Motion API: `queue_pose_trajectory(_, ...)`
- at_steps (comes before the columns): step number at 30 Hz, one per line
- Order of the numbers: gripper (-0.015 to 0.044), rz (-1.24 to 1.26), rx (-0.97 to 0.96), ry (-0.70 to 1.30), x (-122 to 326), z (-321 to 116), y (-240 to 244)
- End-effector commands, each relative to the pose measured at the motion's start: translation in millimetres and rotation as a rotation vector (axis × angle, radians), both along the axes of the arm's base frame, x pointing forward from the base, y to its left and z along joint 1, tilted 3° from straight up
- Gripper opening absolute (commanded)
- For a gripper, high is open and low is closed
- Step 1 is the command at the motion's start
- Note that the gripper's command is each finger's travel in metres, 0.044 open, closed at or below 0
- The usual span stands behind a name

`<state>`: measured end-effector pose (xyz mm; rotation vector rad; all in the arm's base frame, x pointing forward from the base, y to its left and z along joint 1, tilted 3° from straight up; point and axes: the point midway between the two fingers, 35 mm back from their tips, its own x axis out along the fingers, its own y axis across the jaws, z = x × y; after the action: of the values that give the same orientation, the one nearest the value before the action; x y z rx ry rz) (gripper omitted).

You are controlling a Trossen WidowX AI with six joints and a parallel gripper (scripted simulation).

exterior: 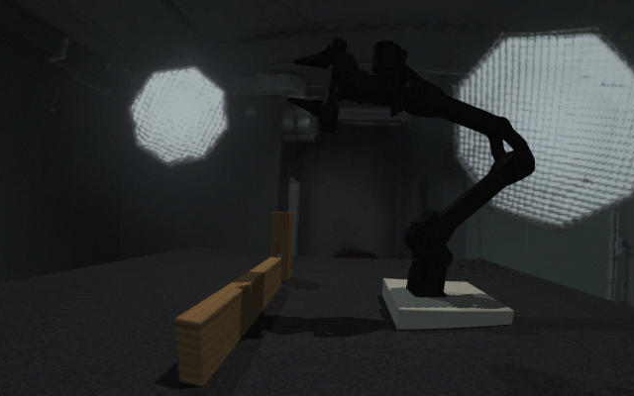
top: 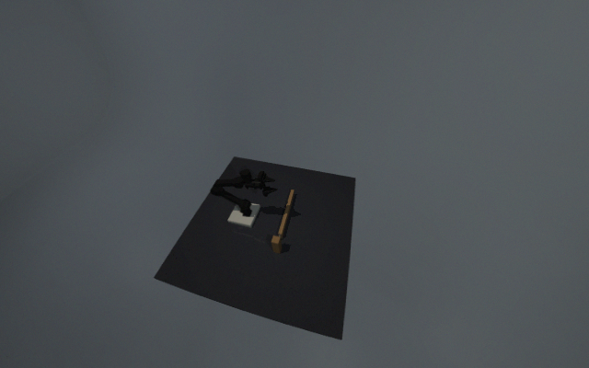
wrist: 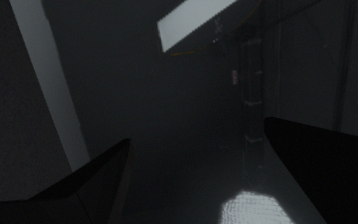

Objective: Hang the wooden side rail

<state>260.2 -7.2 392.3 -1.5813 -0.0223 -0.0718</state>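
The wooden side rail stands on its narrow edge on the dark table. One end reaches to the upright headboard post; the other end is nearest the camera in the exterior view. The hooks and pins cannot be made out, so I cannot tell whether the hooks sit on the pins. My gripper is open and empty, high above the table, pointing roughly level. It does not touch the rail or the post. The wrist view shows neither of them.
The arm's white base plate lies beside the rail, on the arm's side. Shadows of the arm fall across the table and the rail's middle. Large bright lamp panels show in the background.
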Motion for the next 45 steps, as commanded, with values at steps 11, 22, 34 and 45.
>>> queue_pose_trajectory(11, 0.0440, -0.184, 0.485, 0.077, 33.6, -110.8, -74.3)
queue_pose_trajectory(22, 0.0440, -0.445, 1.102, 0.024, -6.9, -243.0, -148.5)
queue_pose_trajectory(34, 0.0440, -0.601, 1.481, -0.095, -57.1, -310.4, -163.0)
queue_pose_trajectory(45, 0.0440, -0.601, 1.481, -0.095, -57.1, -310.4, -163.0)
